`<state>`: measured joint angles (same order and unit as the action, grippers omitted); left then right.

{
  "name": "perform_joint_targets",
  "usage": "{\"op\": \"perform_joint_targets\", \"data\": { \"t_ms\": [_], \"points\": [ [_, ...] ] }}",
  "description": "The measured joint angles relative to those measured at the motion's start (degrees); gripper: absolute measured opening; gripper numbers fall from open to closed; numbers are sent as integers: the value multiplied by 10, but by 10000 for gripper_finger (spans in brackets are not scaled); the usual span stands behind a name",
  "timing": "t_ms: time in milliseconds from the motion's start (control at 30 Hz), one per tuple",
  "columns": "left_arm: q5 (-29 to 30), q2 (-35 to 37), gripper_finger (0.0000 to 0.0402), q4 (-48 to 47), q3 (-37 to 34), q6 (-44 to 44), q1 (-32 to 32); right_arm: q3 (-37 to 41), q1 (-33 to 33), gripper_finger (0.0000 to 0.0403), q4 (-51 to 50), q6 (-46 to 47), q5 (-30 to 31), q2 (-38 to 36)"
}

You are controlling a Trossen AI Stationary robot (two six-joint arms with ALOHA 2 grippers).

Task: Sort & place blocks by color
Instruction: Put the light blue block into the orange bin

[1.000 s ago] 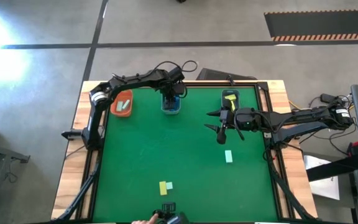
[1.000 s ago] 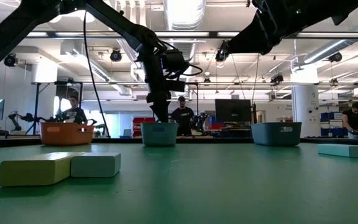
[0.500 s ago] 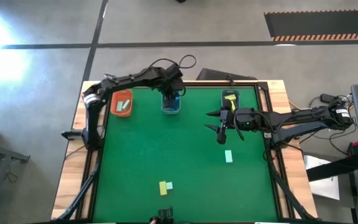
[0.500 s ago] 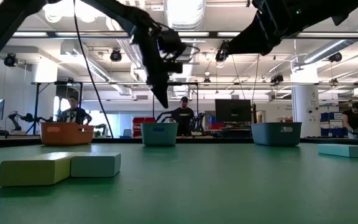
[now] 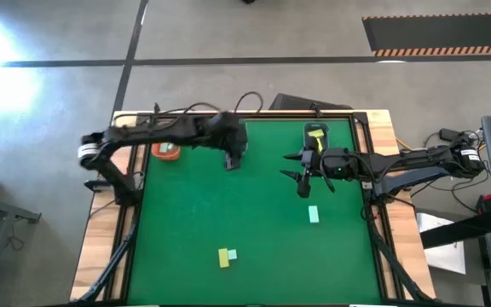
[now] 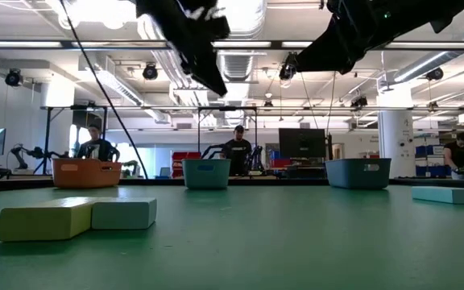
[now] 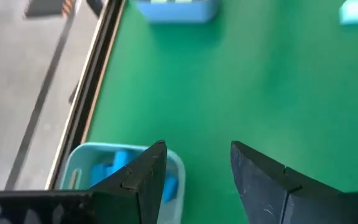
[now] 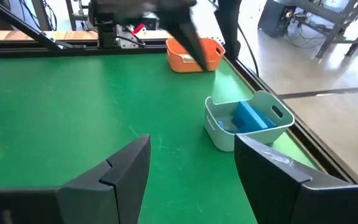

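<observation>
My left gripper (image 5: 231, 162) hangs open and empty above the clear bin (image 7: 122, 175), which holds blue blocks (image 7: 114, 167); in the high view the gripper hides that bin. My right gripper (image 5: 303, 188), also open and empty, hovers near the grey bin (image 5: 316, 135), which holds yellow blocks. A mint block (image 5: 314, 214) lies flat on the mat near the right gripper. A yellow block (image 5: 222, 257) and a mint block (image 5: 232, 254) lie side by side near the table's near edge. The orange bin (image 5: 167, 151) is partly covered by the left arm.
The three bins stand in a row along the far edge of the green mat (image 5: 254, 222): orange (image 6: 87, 171), clear (image 6: 206, 172) and grey (image 6: 358, 171). A black frame and a wooden border run round the mat. People and equipment show in the room beyond the table.
My left gripper has risen out of the clear bin, where its fingers were lowered a second ago, and now hangs well above it, drawn slightly toward the near edge. The left arm has swung outward to the left. The right arm has kept still.
</observation>
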<state>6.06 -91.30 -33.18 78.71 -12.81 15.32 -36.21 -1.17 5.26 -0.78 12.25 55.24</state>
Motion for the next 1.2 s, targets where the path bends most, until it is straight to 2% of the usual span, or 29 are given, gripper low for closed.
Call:
{"op": "perform_joint_targets", "data": {
  "t_ms": [267,467,633,800,900,1033,1200],
  "points": [
    [8,130,162,186,-176,89,-87,0,0,219,-8,70,14,0],
    [10,195,162,346,-285,95,-114,2,12,219,-26,174,13,24],
    [14,230,162,443,-343,95,-114,2,37,219,-33,279,4,70],
    [16,246,162,486,-365,89,-113,2,83,219,-54,384,-37,126],
    [16,248,162,496,-369,77,-113,-16,106,219,-139,473,-39,150],
    [17,249,162,497,-369,65,-113,-75,136,219,-330,565,-33,181],
    [18,249,162,500,-368,62,-113,-137,168,219,-509,704,-33,220]
  ]
}}
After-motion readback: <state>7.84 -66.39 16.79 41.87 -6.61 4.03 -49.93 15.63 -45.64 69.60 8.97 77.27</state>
